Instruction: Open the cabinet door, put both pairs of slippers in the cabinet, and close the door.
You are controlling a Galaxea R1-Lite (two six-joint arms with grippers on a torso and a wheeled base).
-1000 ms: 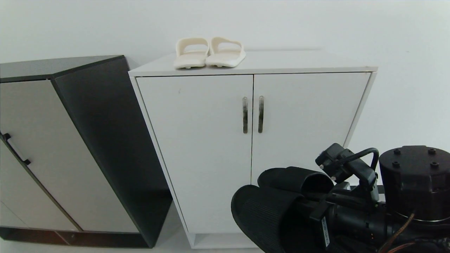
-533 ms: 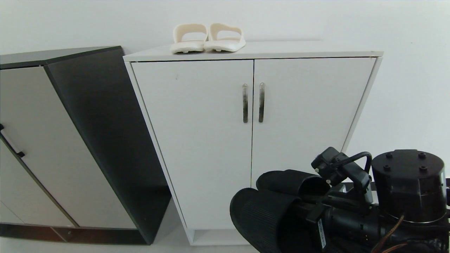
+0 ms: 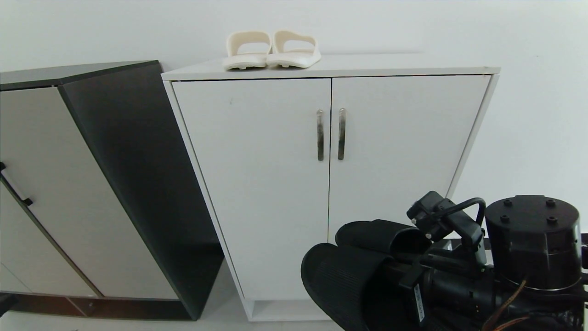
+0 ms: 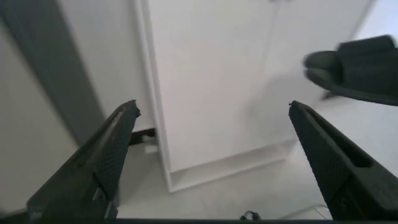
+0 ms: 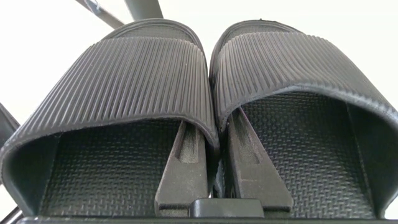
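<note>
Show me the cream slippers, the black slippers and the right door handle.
cream slippers point(image 3: 248, 37), head view, one slipper's strap.
black slippers point(image 5: 143, 81), right wrist view, ribbed strap.
right door handle point(image 3: 341, 134), head view, middle of bar.

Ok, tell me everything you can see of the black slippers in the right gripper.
The black slippers are a matching pair, rubbery-looking, with ribbed straps and studded footbeds. They are held side by side, off the floor, in front of the closed white cabinet. The right gripper has one finger inside each slipper, pinching their adjoining strap walls together.
</note>
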